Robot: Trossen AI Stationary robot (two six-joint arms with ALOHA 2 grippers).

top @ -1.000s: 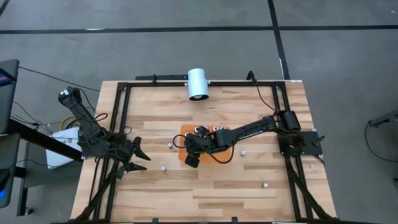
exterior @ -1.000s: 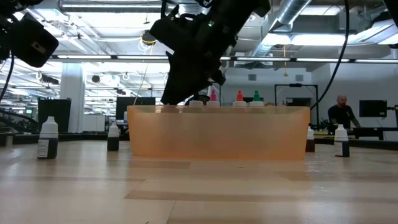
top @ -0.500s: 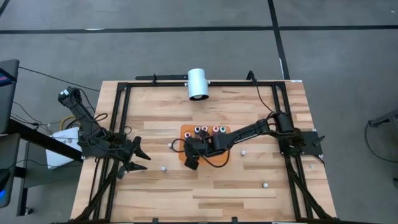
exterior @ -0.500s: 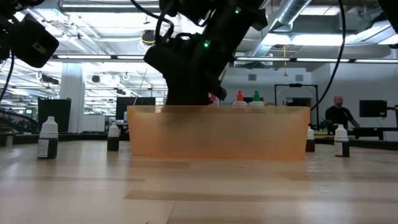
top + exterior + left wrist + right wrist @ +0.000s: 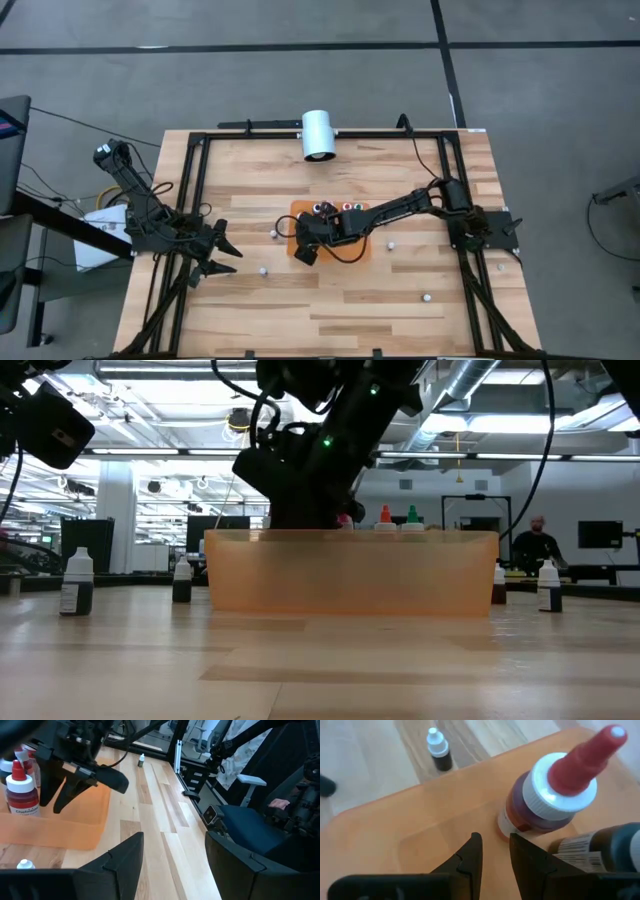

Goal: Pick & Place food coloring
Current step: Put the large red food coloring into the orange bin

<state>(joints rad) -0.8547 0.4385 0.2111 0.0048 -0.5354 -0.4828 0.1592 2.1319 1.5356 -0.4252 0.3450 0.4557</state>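
Standing upright, red-topped food coloring bottle [image 5: 547, 802] with white collar

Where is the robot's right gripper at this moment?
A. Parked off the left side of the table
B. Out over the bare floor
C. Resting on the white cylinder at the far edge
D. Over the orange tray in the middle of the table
D: in the high view the right gripper reaches over the orange tray, and its wrist view shows the tray floor with a red-topped bottle beside its fingers.
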